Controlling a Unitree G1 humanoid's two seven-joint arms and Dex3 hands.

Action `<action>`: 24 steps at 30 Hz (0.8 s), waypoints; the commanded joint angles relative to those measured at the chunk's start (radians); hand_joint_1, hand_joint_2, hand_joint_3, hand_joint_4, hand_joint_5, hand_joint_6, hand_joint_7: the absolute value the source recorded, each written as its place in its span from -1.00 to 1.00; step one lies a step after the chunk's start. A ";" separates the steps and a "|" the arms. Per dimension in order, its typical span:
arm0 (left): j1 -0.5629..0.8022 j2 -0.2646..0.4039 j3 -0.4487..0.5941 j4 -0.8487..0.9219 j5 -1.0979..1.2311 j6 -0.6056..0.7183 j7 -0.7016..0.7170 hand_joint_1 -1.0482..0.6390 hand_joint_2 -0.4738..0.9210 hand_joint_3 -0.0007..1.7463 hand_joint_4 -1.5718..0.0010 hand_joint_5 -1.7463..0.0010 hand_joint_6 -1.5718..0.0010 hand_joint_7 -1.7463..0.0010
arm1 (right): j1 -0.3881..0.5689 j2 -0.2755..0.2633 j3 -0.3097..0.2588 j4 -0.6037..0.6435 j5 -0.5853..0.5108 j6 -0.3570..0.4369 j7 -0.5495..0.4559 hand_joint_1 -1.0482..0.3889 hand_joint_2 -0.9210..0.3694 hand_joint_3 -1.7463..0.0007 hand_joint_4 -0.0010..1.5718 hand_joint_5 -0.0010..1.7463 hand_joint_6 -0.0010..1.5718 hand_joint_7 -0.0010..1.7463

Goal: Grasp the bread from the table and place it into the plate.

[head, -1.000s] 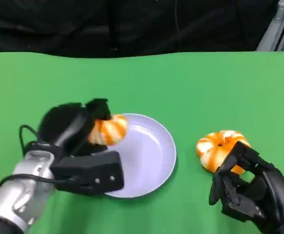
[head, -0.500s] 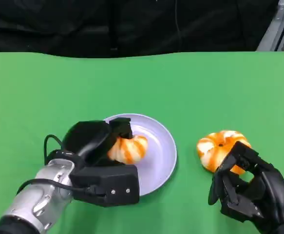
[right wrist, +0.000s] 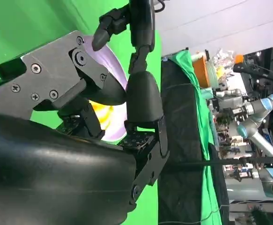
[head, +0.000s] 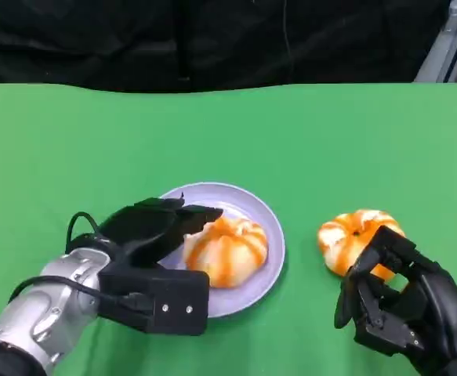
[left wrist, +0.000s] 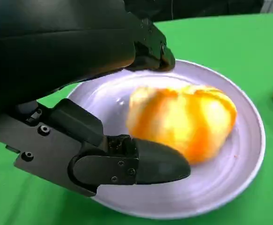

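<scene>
An orange-and-white striped bread [head: 226,249] lies on the pale lilac plate [head: 271,227] in the head view. My left hand [head: 154,227] hovers over the plate's left side, with its fingers spread and off the bread. In the left wrist view the bread [left wrist: 183,119] sits blurred on the plate [left wrist: 248,154], between the parted fingers of the left hand [left wrist: 70,61]. A second striped bread [head: 353,235] lies on the green table to the right of the plate. My right hand [head: 397,301] stands just in front of it, fingers closed and holding nothing.
The green table [head: 330,141] stretches wide behind the plate up to a black backdrop. A metal frame [head: 447,39] stands at the far right corner. In the right wrist view a cluttered room with other robot arms [right wrist: 253,122] lies beyond the table.
My left hand carried the bread rightward and down over the plate, then let go of it. The bread now lies on the plate. The right hand has not moved.
</scene>
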 commanded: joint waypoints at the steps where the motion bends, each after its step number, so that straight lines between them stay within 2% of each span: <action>1: -0.007 0.025 0.008 -0.010 -0.006 -0.007 -0.020 -1.00 1.00 -0.18 1.00 1.00 1.00 1.00 | 0.006 -0.007 -0.002 -0.013 0.004 -0.002 -0.007 0.29 -0.44 -0.38 0.09 1.00 -0.20 0.96; 5: 0.010 0.027 0.026 -0.029 -0.019 -0.020 0.004 -1.00 1.00 -0.17 1.00 1.00 0.97 0.99 | 0.006 -0.006 -0.001 -0.015 0.006 -0.001 -0.008 0.29 -0.43 -0.38 0.09 1.00 -0.20 0.95; 7: 0.030 0.022 0.047 -0.050 -0.035 -0.023 0.025 -0.98 1.00 -0.24 1.00 1.00 0.86 0.96 | 0.007 -0.004 -0.001 -0.013 0.005 -0.005 -0.009 0.30 -0.43 -0.38 0.11 1.00 -0.19 0.95; 9: 0.055 0.010 0.071 -0.085 -0.052 -0.012 0.045 -0.86 1.00 -0.35 0.97 0.99 0.74 0.94 | 0.007 -0.004 -0.001 -0.011 0.003 -0.005 -0.012 0.30 -0.43 -0.39 0.11 1.00 -0.18 0.94; 11: 0.091 -0.027 0.131 -0.109 -0.148 -0.033 0.063 -0.37 1.00 -0.57 0.61 0.90 0.45 0.92 | 0.008 -0.008 -0.001 -0.017 0.002 -0.001 -0.013 0.31 -0.44 -0.39 0.11 1.00 -0.18 0.94; 13: 0.117 -0.064 0.196 -0.092 -0.277 -0.082 0.053 0.12 1.00 -0.54 0.16 0.83 0.11 0.89 | 0.008 -0.010 0.000 -0.022 0.000 0.002 -0.014 0.31 -0.44 -0.39 0.11 1.00 -0.18 0.94; 15: 0.131 -0.085 0.238 -0.079 -0.372 -0.105 0.023 0.30 1.00 -0.49 -0.14 0.80 -0.09 0.88 | 0.007 -0.009 0.000 -0.021 0.001 0.001 -0.014 0.30 -0.44 -0.39 0.11 1.00 -0.19 0.94; 17: 0.149 -0.096 0.280 -0.088 -0.475 -0.092 -0.035 0.34 1.00 -0.48 -0.23 0.81 -0.15 0.90 | 0.007 -0.008 0.000 -0.021 0.002 0.001 -0.014 0.30 -0.43 -0.39 0.11 1.00 -0.19 0.95; 18: 0.162 -0.104 0.311 -0.097 -0.549 -0.073 -0.079 0.32 0.90 -0.29 -0.41 0.51 -0.40 0.75 | 0.007 -0.008 0.001 -0.022 0.003 0.003 -0.015 0.30 -0.43 -0.39 0.11 1.00 -0.19 0.95; 19: 0.172 -0.109 0.333 -0.103 -0.602 -0.059 -0.111 0.30 0.66 0.09 -0.29 -0.21 -0.46 0.37 | 0.008 -0.008 0.001 -0.023 0.003 0.004 -0.015 0.30 -0.43 -0.39 0.11 1.00 -0.19 0.95; 20: 0.190 -0.114 0.360 -0.132 -0.666 -0.032 -0.147 0.29 0.57 0.23 -0.23 -0.47 -0.39 0.08 | 0.008 -0.007 0.001 -0.023 0.002 0.005 -0.016 0.30 -0.43 -0.39 0.11 1.00 -0.19 0.95; 21: 0.216 -0.110 0.385 -0.195 -0.735 0.031 -0.186 0.29 0.47 0.41 -0.17 -0.73 -0.25 -0.37 | 0.007 -0.008 0.001 -0.021 0.002 0.000 -0.014 0.29 -0.43 -0.38 0.10 1.00 -0.19 0.95; 22: 0.242 -0.101 0.405 -0.257 -0.793 0.090 -0.223 0.28 0.41 0.56 -0.18 -0.89 -0.12 -0.74 | 0.007 -0.008 0.001 -0.019 0.002 -0.002 -0.013 0.29 -0.43 -0.38 0.10 1.00 -0.19 0.95; 24: 0.289 -0.072 0.438 -0.369 -0.889 0.208 -0.292 0.30 0.40 0.64 -0.21 -0.98 -0.07 -0.95 | 0.008 -0.008 0.003 -0.022 0.000 0.000 -0.014 0.29 -0.43 -0.38 0.10 1.00 -0.19 0.95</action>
